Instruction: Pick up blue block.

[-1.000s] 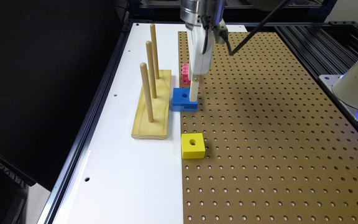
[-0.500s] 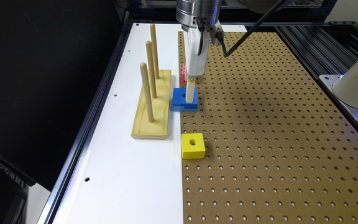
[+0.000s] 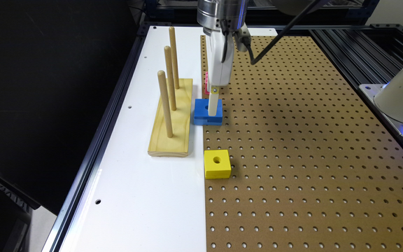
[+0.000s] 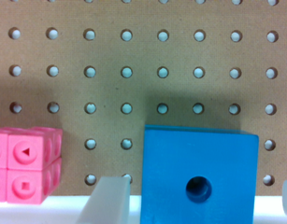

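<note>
gripper (image 4: 194, 205) is above the blue block with its fingers apart; lowering, squeeze and lift still left

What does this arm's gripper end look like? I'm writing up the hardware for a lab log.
The gripper has a white, boxy body hanging under a shiny silver metal wrist. A black cable runs down its face, and another dark cable trails off from the wrist. The fingers are pale, off-white flat bars, one fixed with a small yellowish screw.
</note>
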Robot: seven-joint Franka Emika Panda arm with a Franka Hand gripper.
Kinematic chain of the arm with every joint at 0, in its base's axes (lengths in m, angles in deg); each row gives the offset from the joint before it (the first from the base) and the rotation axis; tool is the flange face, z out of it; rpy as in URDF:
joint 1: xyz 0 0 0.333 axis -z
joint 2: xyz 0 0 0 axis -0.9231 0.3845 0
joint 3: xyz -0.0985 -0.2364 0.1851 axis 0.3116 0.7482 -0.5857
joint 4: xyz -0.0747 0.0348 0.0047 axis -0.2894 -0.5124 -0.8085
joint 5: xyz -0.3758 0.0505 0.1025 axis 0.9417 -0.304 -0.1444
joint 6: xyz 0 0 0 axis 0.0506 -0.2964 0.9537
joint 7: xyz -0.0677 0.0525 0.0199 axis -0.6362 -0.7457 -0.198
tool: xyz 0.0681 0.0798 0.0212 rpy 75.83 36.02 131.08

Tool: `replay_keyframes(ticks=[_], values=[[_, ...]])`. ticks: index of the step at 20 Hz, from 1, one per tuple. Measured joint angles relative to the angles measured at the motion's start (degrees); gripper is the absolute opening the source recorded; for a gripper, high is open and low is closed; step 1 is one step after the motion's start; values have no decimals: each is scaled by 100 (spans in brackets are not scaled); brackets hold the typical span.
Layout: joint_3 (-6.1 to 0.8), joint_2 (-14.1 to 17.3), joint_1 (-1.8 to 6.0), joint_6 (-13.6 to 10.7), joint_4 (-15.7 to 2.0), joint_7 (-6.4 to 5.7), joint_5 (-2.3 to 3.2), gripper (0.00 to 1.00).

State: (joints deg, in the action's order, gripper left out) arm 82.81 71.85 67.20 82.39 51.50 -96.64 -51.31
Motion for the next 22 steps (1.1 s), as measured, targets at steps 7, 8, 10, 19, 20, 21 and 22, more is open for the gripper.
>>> replay_keyframes(ticks=[7, 8, 10, 19, 20, 21, 22], values=[[-3, 156, 0, 7, -142, -1, 0, 100], [-7, 156, -1, 7, -148, -2, 0, 100], [-16, 158, -1, 7, -165, -5, 0, 100], [-26, 605, -5, 353, -249, -31, 7, 0], [-26, 605, -5, 353, -249, -31, 7, 0], [-26, 605, -5, 353, -249, -31, 7, 0], [-26, 605, -5, 353, -249, -31, 7, 0]])
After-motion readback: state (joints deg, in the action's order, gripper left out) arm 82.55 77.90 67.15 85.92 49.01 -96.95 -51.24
